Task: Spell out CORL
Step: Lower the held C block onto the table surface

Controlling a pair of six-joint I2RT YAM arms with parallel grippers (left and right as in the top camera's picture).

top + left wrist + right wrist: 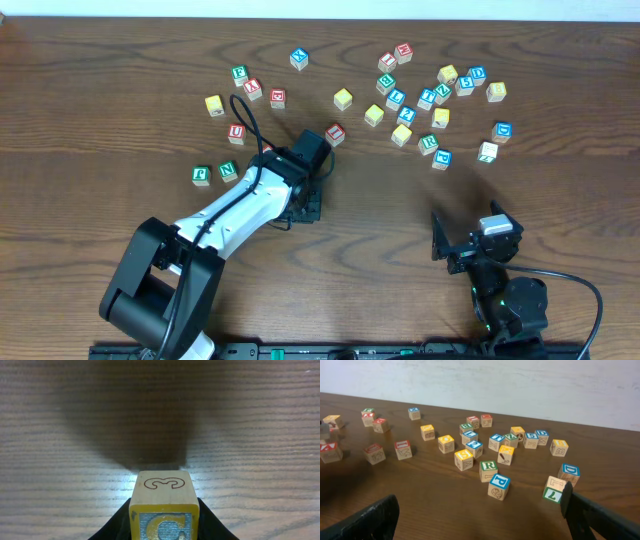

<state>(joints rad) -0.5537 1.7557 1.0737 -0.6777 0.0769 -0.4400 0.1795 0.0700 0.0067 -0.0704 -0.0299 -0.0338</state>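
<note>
The left fingers are clamped narrow on the yellow-framed wooden cube lettered C. They hold it low at bare worktop, nearer than the scattered cubes. This is probably where the word starts, with room to its right. The right fingers stand wide and empty at near right, facing the green-framed wooden R cube.

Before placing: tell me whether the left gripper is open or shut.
Shut. The left gripper pinches the yellow-framed wooden C cube between its black fingers.
</note>
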